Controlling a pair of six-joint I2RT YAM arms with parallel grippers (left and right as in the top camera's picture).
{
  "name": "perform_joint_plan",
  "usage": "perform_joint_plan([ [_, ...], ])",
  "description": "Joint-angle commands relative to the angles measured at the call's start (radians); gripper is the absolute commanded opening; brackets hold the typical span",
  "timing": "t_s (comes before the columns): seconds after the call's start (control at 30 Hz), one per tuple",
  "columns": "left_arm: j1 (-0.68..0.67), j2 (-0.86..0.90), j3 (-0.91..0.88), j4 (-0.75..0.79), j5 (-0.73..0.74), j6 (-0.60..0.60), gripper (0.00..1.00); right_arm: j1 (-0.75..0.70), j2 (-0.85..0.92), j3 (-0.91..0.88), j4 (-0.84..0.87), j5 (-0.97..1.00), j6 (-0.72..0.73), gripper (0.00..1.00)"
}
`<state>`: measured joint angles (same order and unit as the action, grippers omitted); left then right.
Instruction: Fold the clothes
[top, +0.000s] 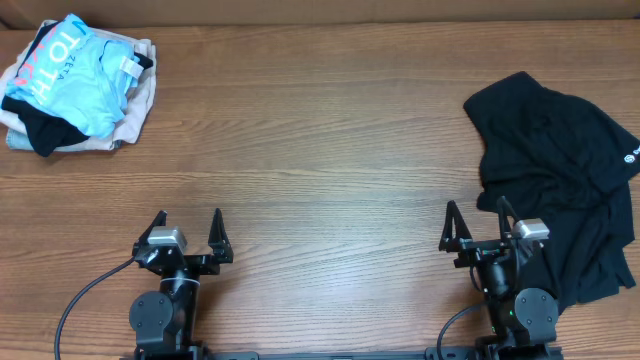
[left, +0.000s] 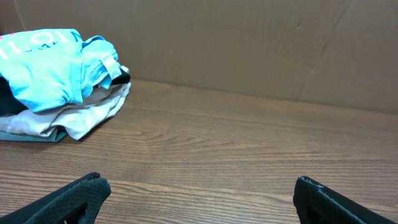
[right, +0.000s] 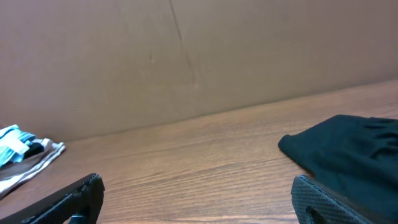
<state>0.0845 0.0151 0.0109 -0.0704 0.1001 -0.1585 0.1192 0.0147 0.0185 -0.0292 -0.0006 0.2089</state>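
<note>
Black shirt (top: 555, 170) lay crumpled on the right side of the desk (top: 320, 150), its lower folds bunched just beside the base of the right arm and its far side reaching toward the desk's right edge. A small white logo (top: 630, 157) showed near that edge. Both pincers were spread wide and held nothing: the left pincer (top: 189, 215) hung over bare wood well apart from the shirt, and the right pincer (top: 477, 208) sat just beside the cloth.

Several things looked likely to go wrong. The fabric seemed thin and heaped in layers, so a pinch could take two layers at once, or a fold rather than a hem, and the shirt would then lift as a lump. Cloth so close to the right arm's base might snag as that arm swung. A pull toward the right edge might drag the shirt off the desk. The left arm had a long reach across.

Counted: one black shirt, two pincers, one desk. At the far left corner stood one pile, holding one light blue garment (top: 70, 70), one beige garment (top: 135, 105) and one dark piece (top: 40, 135) that I could not identify.
</note>
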Motion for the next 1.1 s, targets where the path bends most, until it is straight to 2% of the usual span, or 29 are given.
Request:
perform_joint_plan([
  [0.0, -0.006, -0.004, -0.006, 0.003, 0.001, -0.016, 1.0, -0.003, -0.011, -0.01, 0.016, 0.018, 0.001, 1.0],
  [0.1, -0.006, -0.004, -0.005, 0.005, 0.032, -0.045, 1.0, -0.003, -0.011, -0.01, 0.062, 0.019, 0.0, 1.0],
  [0.27, -0.006, -0.004, 0.003, 0.064, 0.089, -0.051, 1.0, -0.003, -0.011, 0.003, 0.305, -0.001, 0.0, 1.0],
  [0.37, -0.006, -0.004, 0.055, 0.049, 0.088, -0.051, 1.0, -0.003, -0.011, 0.084, 0.292, -0.001, 0.0, 1.0],
  [0.43, -0.006, -0.003, 0.122, -0.003, 0.072, -0.036, 1.0, -0.003, -0.011, 0.169, 0.204, 0.0, -0.011, 1.0],
  [0.67, -0.006, 0.081, 0.404, -0.279, 0.071, 0.002, 1.0, -0.003, 0.076, 0.549, -0.158, 0.027, -0.181, 1.0],
  [0.97, -0.006, 0.43, 0.791, -0.562, 0.086, 0.005, 1.0, -0.003, 0.464, 1.06, -0.608, 0.079, -0.221, 1.0],
  [1.07, -0.006, 0.575, 0.927, -0.683, 0.086, 0.052, 1.0, -0.003, 0.639, 1.209, -0.762, 0.087, -0.221, 1.0],
])
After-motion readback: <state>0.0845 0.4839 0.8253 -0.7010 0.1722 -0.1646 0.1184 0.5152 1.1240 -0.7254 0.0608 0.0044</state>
